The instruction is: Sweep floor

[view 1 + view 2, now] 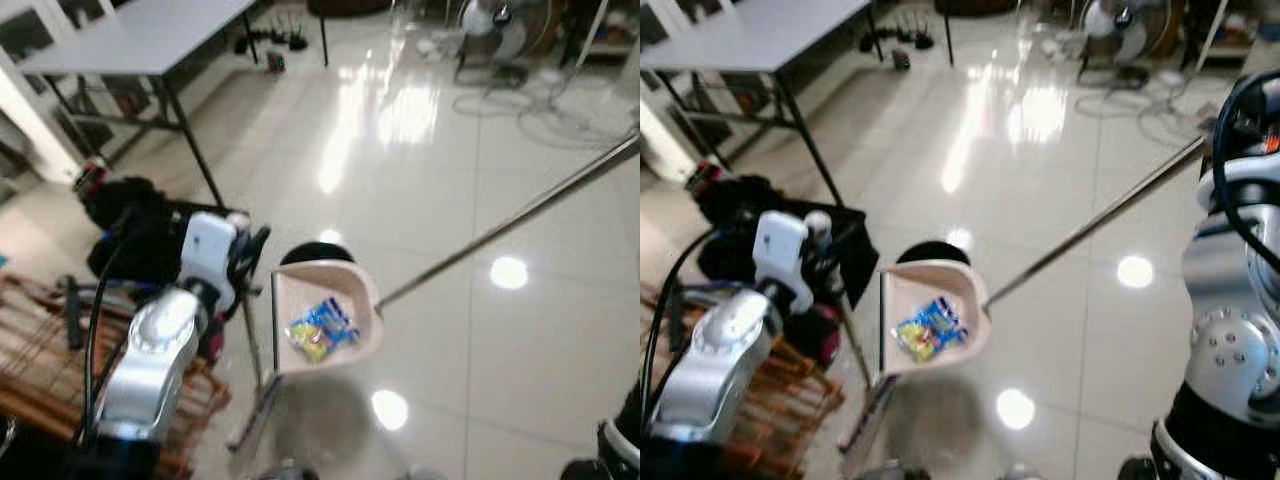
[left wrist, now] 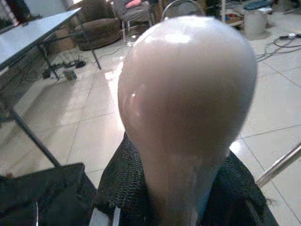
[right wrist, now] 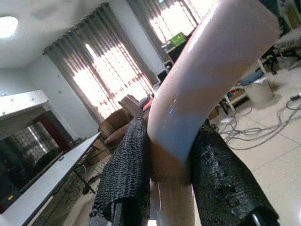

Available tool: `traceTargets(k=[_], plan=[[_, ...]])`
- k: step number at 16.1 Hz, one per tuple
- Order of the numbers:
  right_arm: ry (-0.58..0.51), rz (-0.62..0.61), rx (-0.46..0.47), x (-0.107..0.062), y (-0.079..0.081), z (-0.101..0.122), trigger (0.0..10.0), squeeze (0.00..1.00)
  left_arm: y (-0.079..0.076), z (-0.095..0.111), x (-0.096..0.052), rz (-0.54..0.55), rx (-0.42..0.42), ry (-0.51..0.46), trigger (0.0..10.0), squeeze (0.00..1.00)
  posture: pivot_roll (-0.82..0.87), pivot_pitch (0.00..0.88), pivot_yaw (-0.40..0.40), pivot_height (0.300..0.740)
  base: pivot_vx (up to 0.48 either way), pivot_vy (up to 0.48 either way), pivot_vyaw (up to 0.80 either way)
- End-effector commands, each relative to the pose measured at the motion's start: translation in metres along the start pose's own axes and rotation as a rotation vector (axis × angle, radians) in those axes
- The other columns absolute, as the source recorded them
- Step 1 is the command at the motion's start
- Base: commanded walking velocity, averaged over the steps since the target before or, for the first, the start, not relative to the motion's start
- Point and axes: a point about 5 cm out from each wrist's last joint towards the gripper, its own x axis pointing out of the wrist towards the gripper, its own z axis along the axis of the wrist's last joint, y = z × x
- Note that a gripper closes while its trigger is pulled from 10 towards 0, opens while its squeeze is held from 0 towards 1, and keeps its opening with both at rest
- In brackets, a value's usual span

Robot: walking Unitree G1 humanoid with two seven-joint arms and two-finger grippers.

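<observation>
Dustpan [image 1: 325,322], pale pink, hangs above the glossy tiled floor [image 1: 440,180] near the middle of the head views, its open mouth turned up toward the camera. Inside it lies a small crumpled wrapper [image 1: 322,330], yellow and blue, resting against the pan's back wall. The left gripper [image 2: 155,197] is clamped on the broom's handle: in the left wrist view the two black mesh-covered fingers [image 2: 122,183] press against either side of the pink plastic, and the handle's rounded end bulges just ahead of them. The silver left arm [image 1: 160,350] rises from about 7 o'clock in the left eye view, with the dustpan just beside its white wrist housing, toward 3 o'clock.

A long metal pole [image 1: 520,215] runs from the dustpan's edge outward toward 2 o'clock, crossing bright ceiling-light reflections on the tiles. The right arm [image 1: 1235,300] stands at 3 to 4 o'clock in the right eye view. The right gripper [image 3: 174,179] is closed around a pale pink curved handle [image 3: 207,80], its black padded fingers [image 3: 124,174] tight against both sides.

At 11 o'clock stands a grey surface [image 1: 150,35] on dark legs, with a black bag [image 1: 120,215] on the floor near its leg. A wooden rack [image 1: 40,350] sits at 8 o'clock. Cables [image 1: 540,100] and a fan [image 1: 490,30] lie far off at 1 o'clock.
</observation>
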Motion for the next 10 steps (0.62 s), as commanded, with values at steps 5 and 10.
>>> traceTargets(k=[5,10], plan=[[-0.011,0.143,0.017,0.01,0.024,0.007,10.0,0.0,0.02,0.0,-0.01,0.127,0.043,-0.011,10.0,0.0,-0.06,0.065,0.025,0.74,0.343,0.0,0.0],[0.0,0.177,0.018,0.016,0.031,0.004,10.0,0.0,0.019,0.001,-0.009,0.14,0.035,-0.019,10.0,0.0,-0.06,0.059,0.017,0.74,0.343,0.0,0.0]])
